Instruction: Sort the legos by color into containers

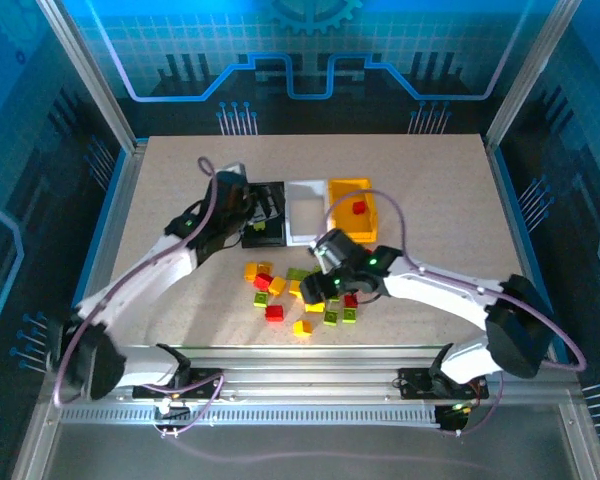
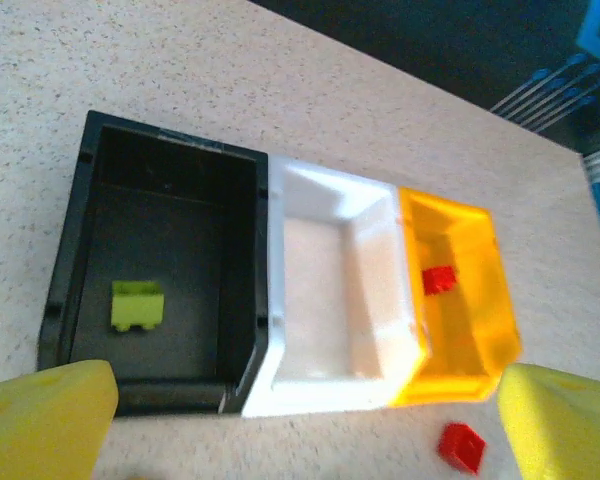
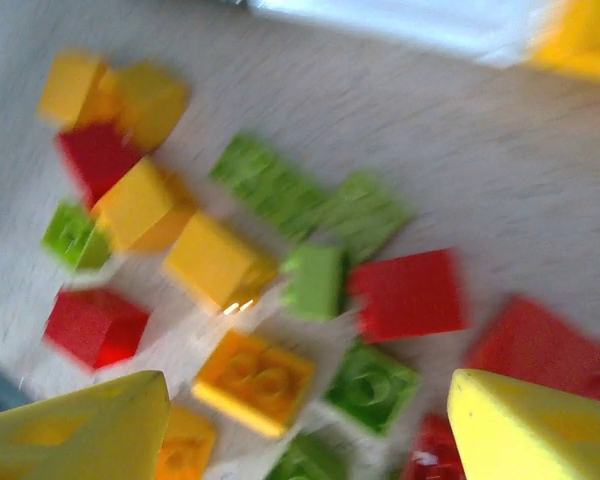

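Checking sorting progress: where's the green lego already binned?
In the left wrist view, the green lego lies inside the black bin, left of the white bin.

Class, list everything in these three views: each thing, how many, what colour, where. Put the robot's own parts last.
Table: one, speckled beige, under everything.
Bins: three; black bin, white bin, yellow bin; in a touching row mid-table.
Green brick: one, lime, inside the black bin.
Red brick: one, inside the yellow bin.
Loose bricks: a dozen or more, exact count unclear; red, yellow-orange, lime; scattered on the table in front of the bins.
Arms: two, white with black joints; left arm, right arm.
Grippers: two, yellow fingers, both open; left gripper above the bins, right gripper above the loose bricks.
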